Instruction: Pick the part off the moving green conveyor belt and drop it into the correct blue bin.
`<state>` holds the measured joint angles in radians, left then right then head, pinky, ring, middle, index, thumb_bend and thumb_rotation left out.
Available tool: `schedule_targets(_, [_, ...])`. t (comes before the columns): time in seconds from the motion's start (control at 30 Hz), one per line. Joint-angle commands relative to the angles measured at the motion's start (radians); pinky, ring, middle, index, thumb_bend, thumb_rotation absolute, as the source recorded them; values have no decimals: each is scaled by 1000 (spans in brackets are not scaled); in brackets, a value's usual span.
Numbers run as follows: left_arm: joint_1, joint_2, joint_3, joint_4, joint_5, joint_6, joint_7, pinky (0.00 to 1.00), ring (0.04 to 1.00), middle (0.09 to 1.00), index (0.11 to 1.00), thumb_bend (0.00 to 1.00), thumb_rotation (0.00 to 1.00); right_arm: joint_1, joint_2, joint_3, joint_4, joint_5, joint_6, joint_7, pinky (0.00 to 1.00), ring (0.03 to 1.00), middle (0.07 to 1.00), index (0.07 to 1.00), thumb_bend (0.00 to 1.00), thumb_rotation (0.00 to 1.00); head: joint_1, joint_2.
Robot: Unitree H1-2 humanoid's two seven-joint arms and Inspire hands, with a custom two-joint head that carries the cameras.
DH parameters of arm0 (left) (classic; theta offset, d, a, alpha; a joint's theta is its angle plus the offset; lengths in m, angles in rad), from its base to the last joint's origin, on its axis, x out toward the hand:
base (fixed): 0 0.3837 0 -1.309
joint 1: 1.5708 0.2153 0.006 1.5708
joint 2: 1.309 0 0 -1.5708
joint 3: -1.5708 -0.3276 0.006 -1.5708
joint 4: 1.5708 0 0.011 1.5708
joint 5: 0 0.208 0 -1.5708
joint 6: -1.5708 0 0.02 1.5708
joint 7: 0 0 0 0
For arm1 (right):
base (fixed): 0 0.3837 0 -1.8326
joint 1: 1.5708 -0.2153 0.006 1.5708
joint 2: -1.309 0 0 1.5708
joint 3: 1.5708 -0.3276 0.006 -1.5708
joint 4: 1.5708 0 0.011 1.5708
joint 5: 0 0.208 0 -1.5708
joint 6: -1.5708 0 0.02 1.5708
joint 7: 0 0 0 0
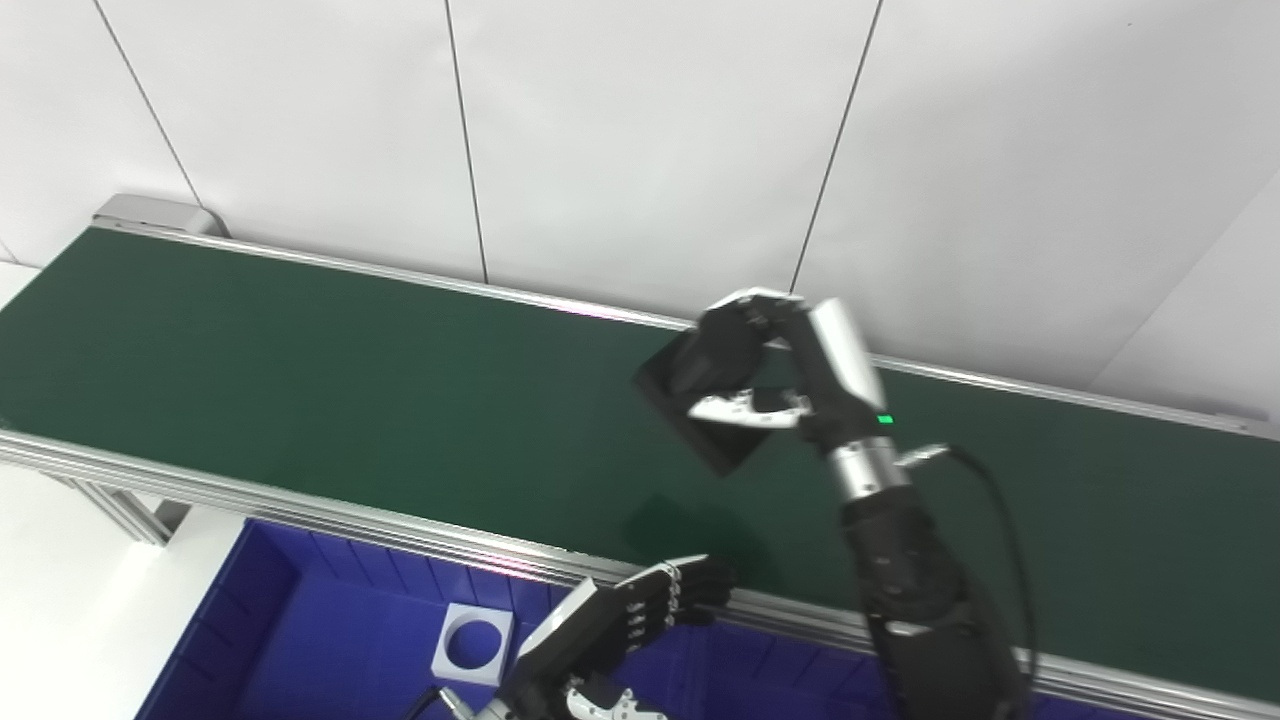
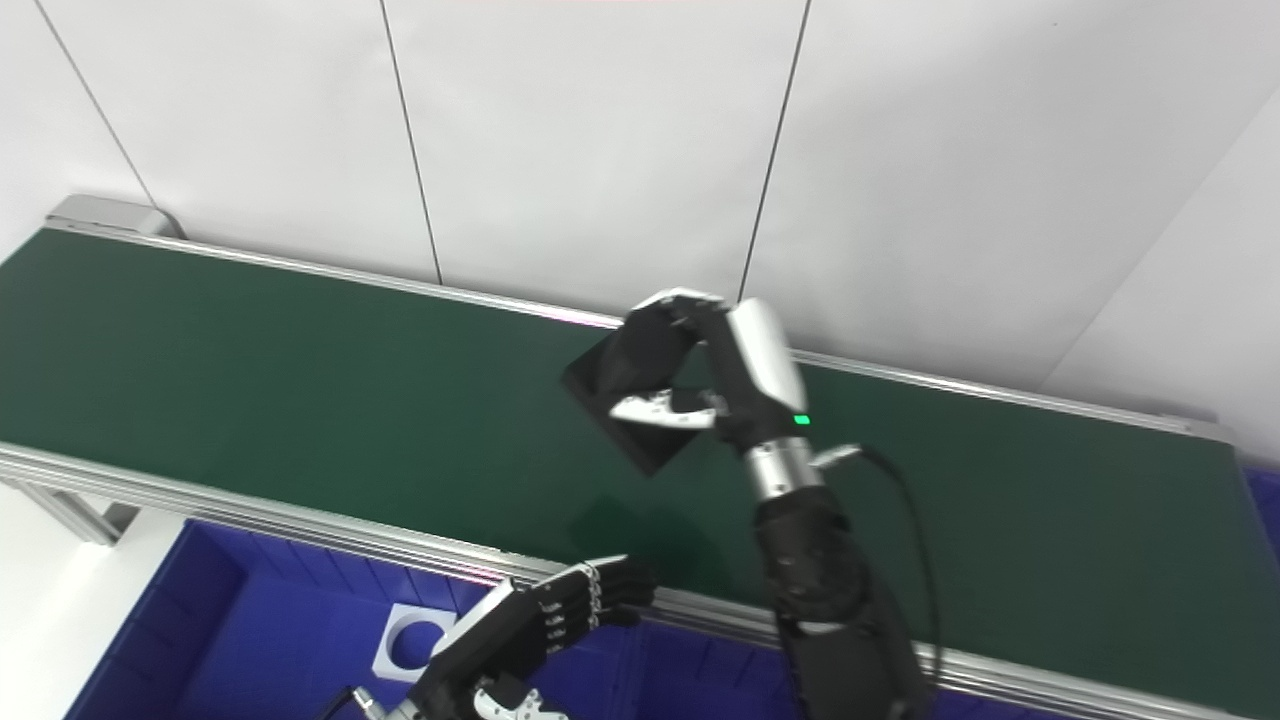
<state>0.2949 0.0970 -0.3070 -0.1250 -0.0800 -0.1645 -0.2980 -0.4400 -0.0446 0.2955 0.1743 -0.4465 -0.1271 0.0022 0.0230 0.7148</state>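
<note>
The right robot hand [image 1: 760, 365] is seen raised above the green conveyor belt [image 1: 300, 390], its fingers and thumb closed around the round cylinder of a black part with a square base plate. The part is held tilted, one corner pointing down toward the belt, and is lifted clear of the belt surface; a dark shadow is cast on the belt beneath it. A green indicator light is lit on the wrist of this hand, and a black cable is looped out from the forearm.

The left robot hand [image 1: 650, 605] is held low at the near aluminium rail [image 1: 300, 505] of the conveyor, fingers extended and slightly curled over the rail edge; nothing is grasped in it.

Below the rail, a blue bin [image 1: 260, 620] is visible, and a white square part with a round hole [image 1: 472, 643] is lying on its floor, just beside the left forearm. A second blue bin edge [image 2: 1262, 490] is noted at the far right end of the belt. White wall panels are seen behind the conveyor.
</note>
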Motion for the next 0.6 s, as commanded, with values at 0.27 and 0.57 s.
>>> schedule_targets(0.27, [-2,34,29,-18,-69,-45,-41,853,871,871,861,1000,257,114,-49,-105,-402,29,174,71,404,442,508,494,518,0,-155,13])
schedule_targets(0.57, [4,70,73,-31,-128,-49,-73,858,879,879,871,981,246,297,-53,-169,-661,16,278,79,369,429,508,502,518,0,-277,57])
